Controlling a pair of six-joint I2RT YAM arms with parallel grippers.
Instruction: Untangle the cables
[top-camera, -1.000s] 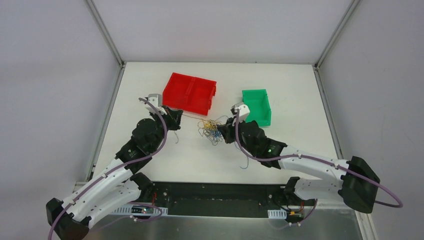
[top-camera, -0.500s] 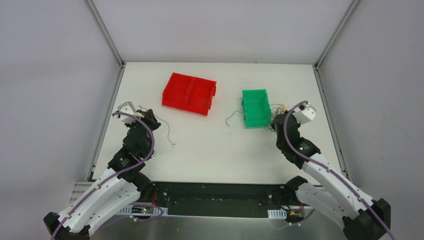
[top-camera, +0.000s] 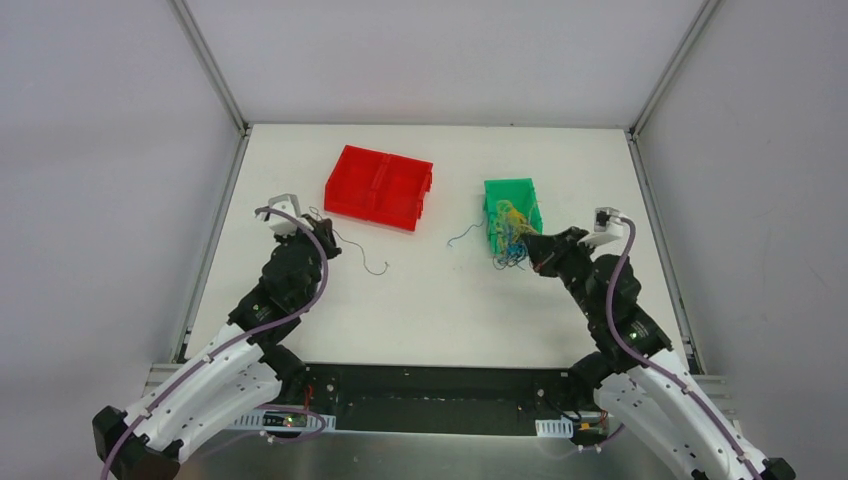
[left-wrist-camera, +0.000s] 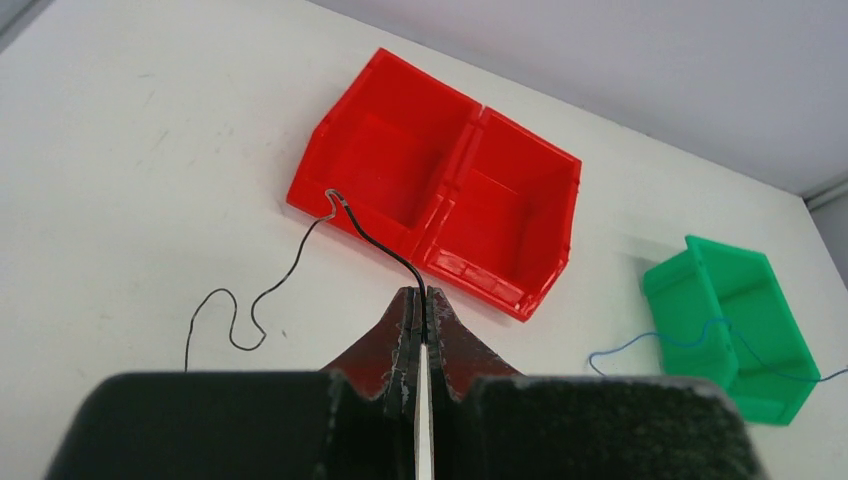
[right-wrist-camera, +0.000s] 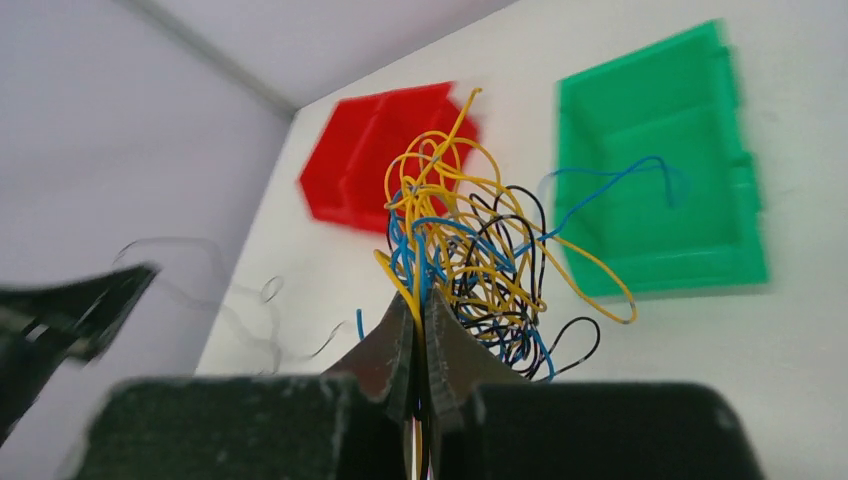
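- Top view: the left tool (top-camera: 325, 238), closed, pinches one thin dark wire (top-camera: 362, 262) that trails onto the white table (top-camera: 420, 310) near the red two-compartment plastic bin (top-camera: 372, 214). The right tool (top-camera: 537, 250), closed, holds a tangle of yellow, blue and dark wires (top-camera: 510, 230) over the near end of the green plastic bin (top-camera: 510, 184).
- Left wrist view: the dark wire arcs from the shut jaws toward the red bin, then curls on the table.
- Right wrist view: the tangle stands above the pinched tool.

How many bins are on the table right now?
2. The red bin, with two compartments, sits toward the far left of the table. The green bin sits apart, to its right. Nothing in view looks big enough to hide another.
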